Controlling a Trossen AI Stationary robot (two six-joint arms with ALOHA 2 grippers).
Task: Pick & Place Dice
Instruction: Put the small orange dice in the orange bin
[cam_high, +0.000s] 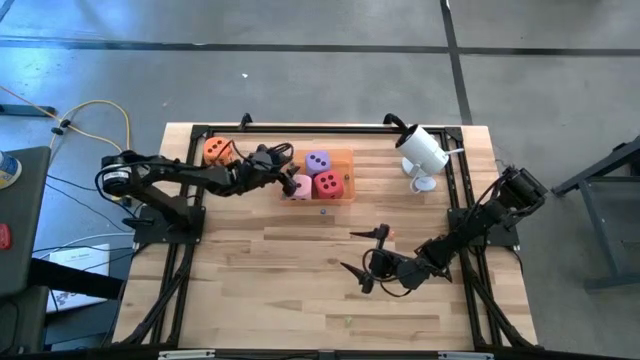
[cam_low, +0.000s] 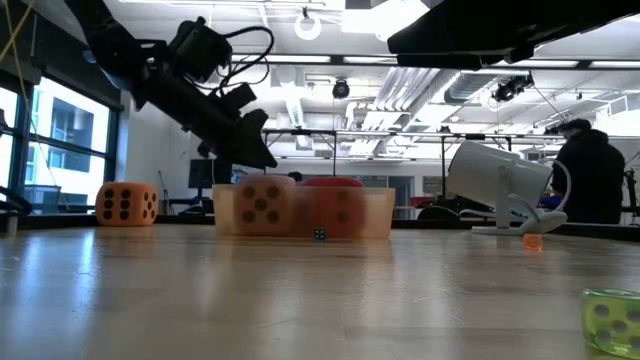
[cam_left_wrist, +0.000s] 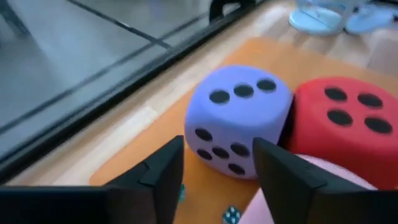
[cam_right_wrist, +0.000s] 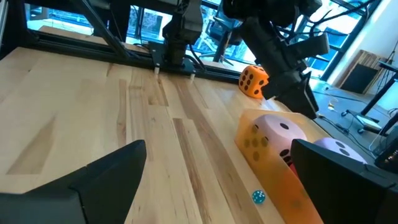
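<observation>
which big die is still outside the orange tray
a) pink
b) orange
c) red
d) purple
b: in the high view the orange die sits on bare table beside the orange tray, while the purple die, red die and pink die lie inside it.

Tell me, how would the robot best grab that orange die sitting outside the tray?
Probably from straight above, fingers closing on two opposite flat sides. The orange die sits square on the table, apart from the tray, with bare wood around it, so its sides look free. The left gripper, open over the tray, is the nearer one; the right gripper waits farther off.
</observation>
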